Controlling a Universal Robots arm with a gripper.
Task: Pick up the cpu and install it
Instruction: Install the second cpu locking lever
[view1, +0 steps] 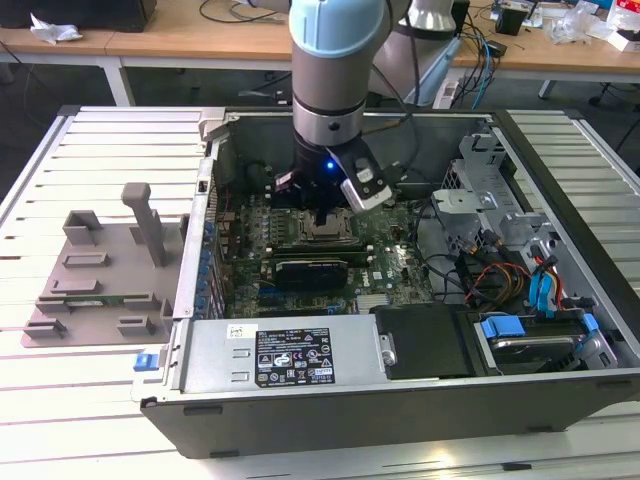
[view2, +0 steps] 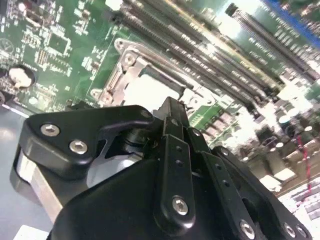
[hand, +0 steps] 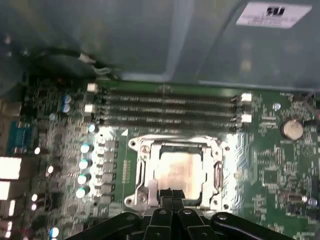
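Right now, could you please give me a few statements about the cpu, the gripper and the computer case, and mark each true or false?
1. The cpu lies inside the metal-framed socket on the green motherboard. True.
2. The gripper hangs over the grey fixture plate. False: it is inside the open computer case, right above the socket.
3. The fixture plate sits outside the case, toward the exterior view's left. True.
4. The cpu rests on the black cover near the power supply. False: it sits in the socket.
5. Memory slots run alongside the socket. True.
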